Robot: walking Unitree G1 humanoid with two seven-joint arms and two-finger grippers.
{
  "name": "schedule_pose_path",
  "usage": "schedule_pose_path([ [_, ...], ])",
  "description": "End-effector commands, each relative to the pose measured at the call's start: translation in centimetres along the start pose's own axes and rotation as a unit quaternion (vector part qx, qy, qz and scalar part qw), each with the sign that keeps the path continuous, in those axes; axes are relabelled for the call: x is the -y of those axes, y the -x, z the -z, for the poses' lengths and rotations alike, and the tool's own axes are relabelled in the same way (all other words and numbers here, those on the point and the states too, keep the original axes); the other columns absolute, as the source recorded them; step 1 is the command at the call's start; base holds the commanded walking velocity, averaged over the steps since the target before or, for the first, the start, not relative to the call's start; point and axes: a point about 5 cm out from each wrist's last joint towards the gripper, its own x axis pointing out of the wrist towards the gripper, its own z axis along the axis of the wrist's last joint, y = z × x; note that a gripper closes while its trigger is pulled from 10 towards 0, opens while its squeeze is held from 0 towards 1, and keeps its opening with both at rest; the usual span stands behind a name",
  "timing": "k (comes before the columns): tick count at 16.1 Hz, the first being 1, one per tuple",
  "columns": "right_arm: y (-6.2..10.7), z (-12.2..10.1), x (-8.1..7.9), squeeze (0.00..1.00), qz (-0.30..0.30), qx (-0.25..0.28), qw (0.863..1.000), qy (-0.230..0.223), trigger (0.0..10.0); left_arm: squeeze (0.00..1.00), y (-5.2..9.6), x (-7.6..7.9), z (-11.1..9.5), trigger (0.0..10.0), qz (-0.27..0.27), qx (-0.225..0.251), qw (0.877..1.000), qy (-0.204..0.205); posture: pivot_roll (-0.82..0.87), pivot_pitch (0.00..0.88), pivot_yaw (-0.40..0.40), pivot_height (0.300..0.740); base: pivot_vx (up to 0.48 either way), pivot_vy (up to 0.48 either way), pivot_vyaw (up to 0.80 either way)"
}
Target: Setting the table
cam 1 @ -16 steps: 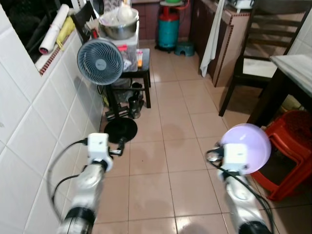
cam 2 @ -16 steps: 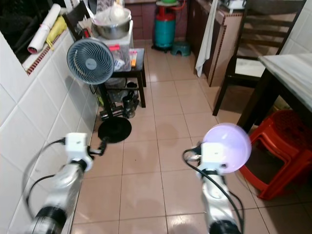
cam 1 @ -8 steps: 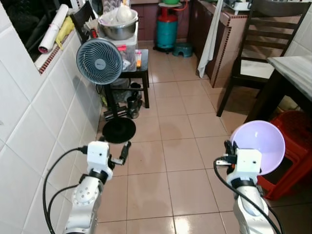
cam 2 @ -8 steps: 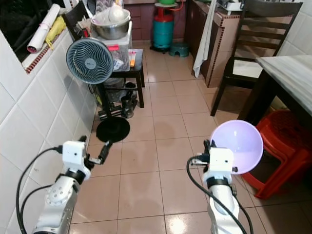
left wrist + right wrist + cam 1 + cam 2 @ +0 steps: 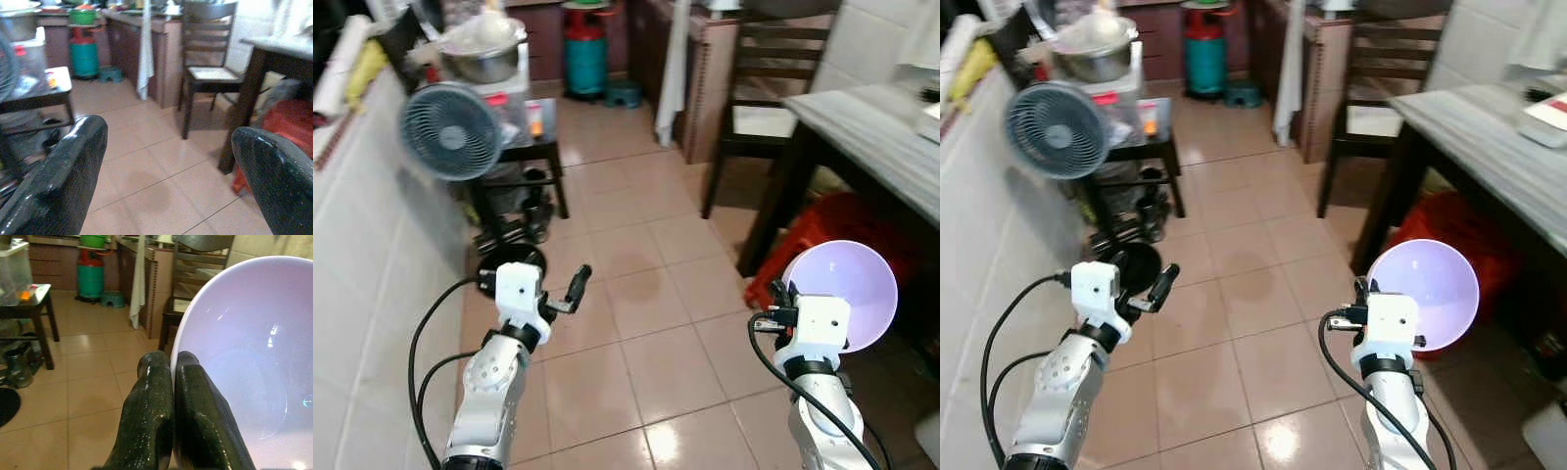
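Note:
A lilac bowl (image 5: pixel 847 289) is held up at my lower right, its hollow facing me. My right gripper (image 5: pixel 781 297) is shut on the bowl's rim, and in the right wrist view its two black fingers (image 5: pixel 156 396) pinch the rim of the bowl (image 5: pixel 244 382). At my lower left, the left gripper (image 5: pixel 579 279) hangs open above the floor with nothing in it. The left wrist view shows that gripper (image 5: pixel 168 134) with its fingers wide apart. The grey marble-topped table (image 5: pixel 871 127) stands at the right, beyond the bowl.
A red plastic stool (image 5: pixel 822 220) sits under the table and a dark wooden chair (image 5: pixel 764 108) stands behind it. A fan (image 5: pixel 450 132), a small black table (image 5: pixel 509 152) bearing a metal bowl and a tiled wall (image 5: pixel 362 245) line the left. Tiled floor lies ahead.
The view has swung to the right, so the table is larger and the fan sits further left. The bowl stays in my right gripper; the left gripper stays open.

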Motion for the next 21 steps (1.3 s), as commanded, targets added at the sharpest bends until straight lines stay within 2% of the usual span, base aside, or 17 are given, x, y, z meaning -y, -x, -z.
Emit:
schedule_pose_path([
  [1,0.0,-0.8,-0.1,0.0,0.002,0.009,1.0,0.002,10.0,0.0,-0.2,0.2,-0.6,10.0,0.009,0.007,1.0,0.004,-0.07,0.0,0.033,0.74,0.0,0.0,-0.8],
  [7,-0.1,-1.3,0.0,0.0,0.006,0.006,1.0,0.002,10.0,0.0,-0.3,0.4,-0.7,10.0,0.016,-0.001,1.0,0.012,-0.07,0.0,0.033,0.74,0.166,0.0,-0.8],
  [21,-0.4,-2.0,0.2,0.0,0.017,0.015,1.0,0.013,10.0,0.0,-0.7,0.6,-1.1,10.0,0.032,0.0,0.999,0.011,-0.07,0.0,0.037,0.74,0.312,0.0,-0.8],
])
